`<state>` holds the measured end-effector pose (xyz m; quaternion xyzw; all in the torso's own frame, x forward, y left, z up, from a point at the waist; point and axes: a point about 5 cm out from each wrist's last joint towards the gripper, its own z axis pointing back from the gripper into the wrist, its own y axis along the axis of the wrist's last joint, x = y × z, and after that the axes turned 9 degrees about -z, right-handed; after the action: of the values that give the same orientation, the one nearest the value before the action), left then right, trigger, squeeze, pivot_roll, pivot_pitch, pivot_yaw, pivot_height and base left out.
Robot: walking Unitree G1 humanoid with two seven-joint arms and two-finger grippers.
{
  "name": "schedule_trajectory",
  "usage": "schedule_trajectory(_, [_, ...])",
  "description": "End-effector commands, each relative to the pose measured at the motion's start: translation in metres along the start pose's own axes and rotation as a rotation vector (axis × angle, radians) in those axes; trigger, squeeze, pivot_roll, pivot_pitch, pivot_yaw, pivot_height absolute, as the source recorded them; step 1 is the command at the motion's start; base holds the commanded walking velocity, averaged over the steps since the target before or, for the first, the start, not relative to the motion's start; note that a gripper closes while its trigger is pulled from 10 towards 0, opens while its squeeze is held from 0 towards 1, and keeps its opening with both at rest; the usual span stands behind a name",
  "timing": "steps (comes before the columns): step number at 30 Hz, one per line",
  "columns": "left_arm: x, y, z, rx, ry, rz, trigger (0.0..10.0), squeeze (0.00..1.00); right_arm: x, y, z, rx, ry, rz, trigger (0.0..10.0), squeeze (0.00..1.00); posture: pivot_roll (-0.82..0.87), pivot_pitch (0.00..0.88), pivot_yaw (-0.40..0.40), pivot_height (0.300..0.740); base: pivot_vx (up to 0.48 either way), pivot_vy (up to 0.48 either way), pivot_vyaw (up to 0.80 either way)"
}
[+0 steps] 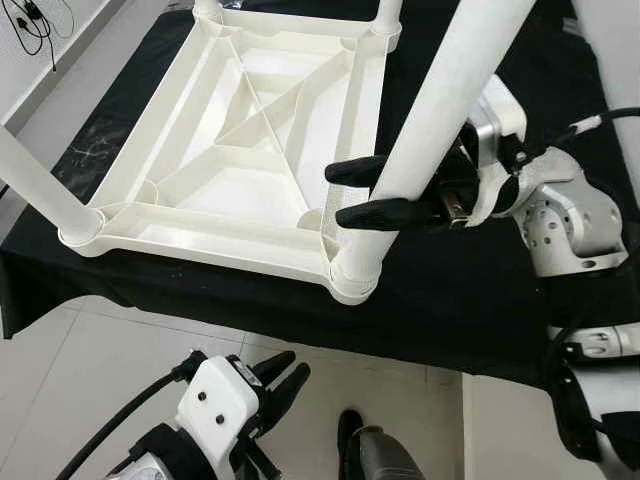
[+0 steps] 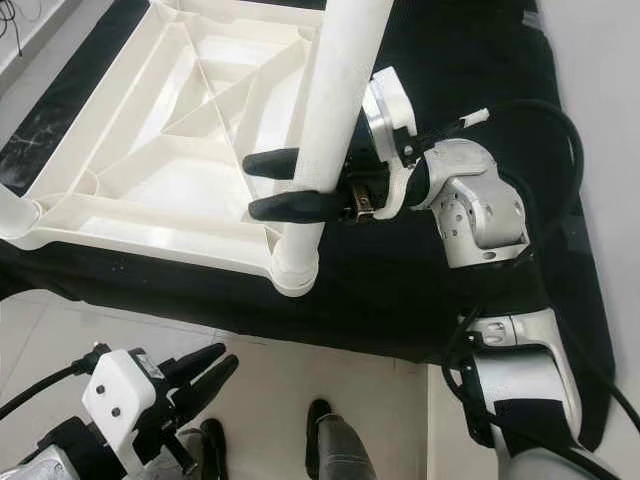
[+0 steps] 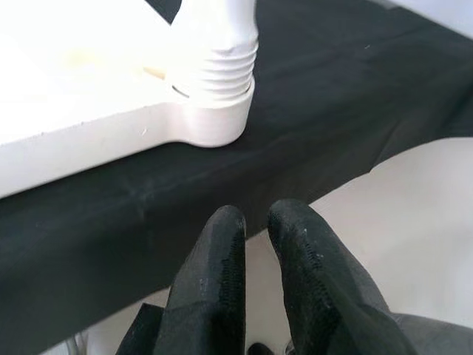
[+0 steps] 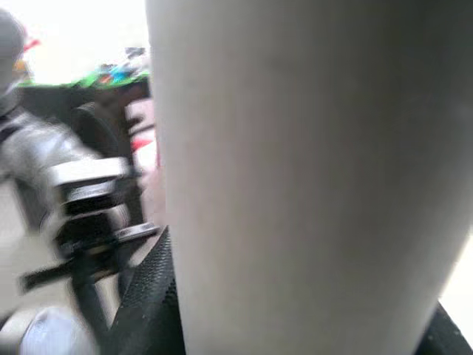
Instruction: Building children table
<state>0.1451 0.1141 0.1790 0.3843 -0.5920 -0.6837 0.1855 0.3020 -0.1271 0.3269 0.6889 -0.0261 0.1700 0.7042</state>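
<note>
While your right claw [image 1: 360,192] is clamped around the white table leg [image 1: 440,110], one black finger on either side of the tube, you have it gripped a little above the socket, which is a sensible hold for turning or steadying it as it seats. That leg stands in the corner socket [image 1: 352,272] of the upturned white tabletop [image 1: 240,130], at the corner nearest you on the right side. The left wrist view shows screw ridges where the leg meets its socket, so I judge the leg is being threaded in and may not yet be fully home.

You have the tabletop lying underside up, ribs showing, on a black cloth [image 1: 470,300] over the worktop, close to its near edge; that keeps the sockets facing up. Another leg [image 1: 40,190] stands at the near left corner.

Your left claw [image 1: 275,385] hangs low before the worktop's near edge, fingers nearly together and holding nothing, pointing towards that threaded corner.
</note>
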Motion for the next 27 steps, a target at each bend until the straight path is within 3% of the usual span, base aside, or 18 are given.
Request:
schedule_trajectory(1, [0.003,-0.001,0.000,0.013,0.000,0.023,10.0,0.00,-0.006,-0.018,-0.002,-0.109,0.040,-0.036,10.0,0.00,0.07,0.405,-0.034,0.740,0.000,0.000,0.00])
schedule_trajectory(9, [0.004,-0.001,-0.001,0.028,-0.001,0.028,10.0,0.00,-0.007,-0.016,-0.005,-0.132,0.079,-0.026,10.0,0.00,0.07,0.408,-0.032,0.740,0.000,0.000,0.00])
schedule_trajectory(15, [0.005,-0.001,-0.002,0.043,0.002,0.035,10.0,0.00,0.001,-0.012,-0.011,-0.166,0.102,-0.014,10.0,0.00,0.07,0.405,-0.038,0.740,0.000,0.000,0.00])
schedule_trajectory(27, [0.006,-0.001,-0.003,0.057,0.003,0.047,10.0,0.00,0.015,-0.024,-0.018,-0.187,-0.010,-0.086,10.0,0.00,0.05,0.398,-0.044,0.740,0.000,0.000,0.00])
